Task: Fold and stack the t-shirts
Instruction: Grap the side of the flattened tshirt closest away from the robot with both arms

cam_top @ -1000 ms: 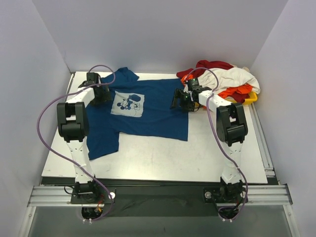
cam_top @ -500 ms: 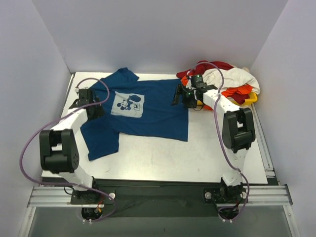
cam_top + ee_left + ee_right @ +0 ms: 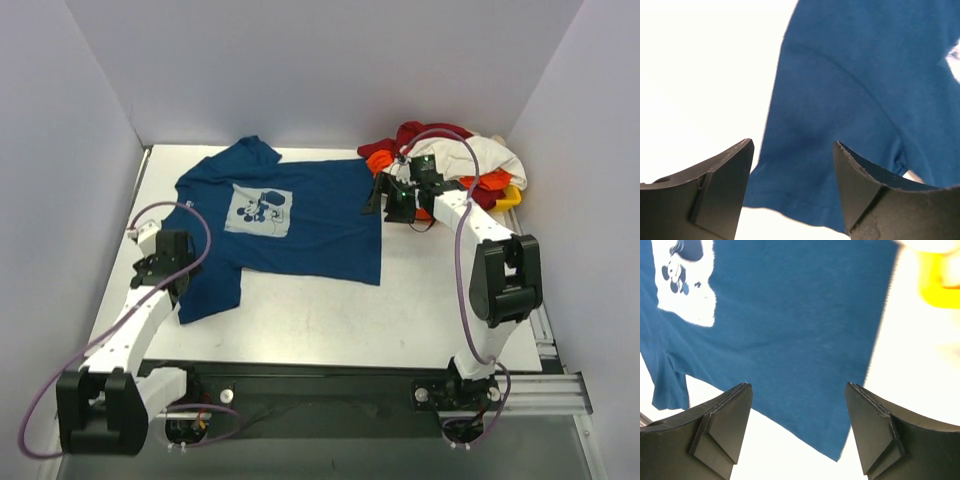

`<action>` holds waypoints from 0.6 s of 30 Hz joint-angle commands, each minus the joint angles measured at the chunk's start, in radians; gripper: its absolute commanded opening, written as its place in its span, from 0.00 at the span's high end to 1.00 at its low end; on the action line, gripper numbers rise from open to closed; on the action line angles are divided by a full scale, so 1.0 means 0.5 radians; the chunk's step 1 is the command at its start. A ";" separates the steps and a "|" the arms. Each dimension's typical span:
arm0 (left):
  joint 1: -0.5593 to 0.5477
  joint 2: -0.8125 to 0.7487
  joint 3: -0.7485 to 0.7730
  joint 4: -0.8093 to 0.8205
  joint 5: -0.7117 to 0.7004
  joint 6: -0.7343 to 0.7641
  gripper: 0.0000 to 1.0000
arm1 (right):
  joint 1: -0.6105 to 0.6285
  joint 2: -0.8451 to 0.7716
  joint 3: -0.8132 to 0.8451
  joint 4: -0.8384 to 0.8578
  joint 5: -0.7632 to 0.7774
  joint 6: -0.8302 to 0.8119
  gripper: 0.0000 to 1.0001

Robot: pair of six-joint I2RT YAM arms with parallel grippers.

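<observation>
We are barely started — the dark blue t-shirt (image 3: 300, 225) lies flat and unfolded, the other shirts (image 3: 465, 160) heaped far right, our left hand (image 3: 792, 145) and right hand (image 3: 797, 387) both released, holding nothing.

**Mostly matt cloth, one shiny tray**

The dark blue t-shirt (image 3: 300, 225) is soft matt cloth with a pale print (image 3: 259, 210). At 2 o'clock the pile of shirts (image 3: 455, 160) is the same matt fabric, all crumpled. The yellow tray (image 3: 512, 197) looks like glossy plastic. The table (image 3: 330, 320) is smooth matt white. On the left gripper (image 3: 792, 145) and right gripper (image 3: 797, 386) the fingers (image 3: 875, 435) are matt black plastic with rough-ish edges.
</observation>
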 commanded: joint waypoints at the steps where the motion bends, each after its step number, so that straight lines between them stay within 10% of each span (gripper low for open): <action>1: 0.006 -0.155 -0.061 -0.124 -0.133 -0.233 0.26 | -0.137 -0.156 -0.076 0.063 -0.105 0.020 0.24; 18: 0.279 -0.180 -0.395 -0.137 0.333 -0.427 0.37 | -0.429 -0.279 -0.340 0.299 -0.323 0.152 0.24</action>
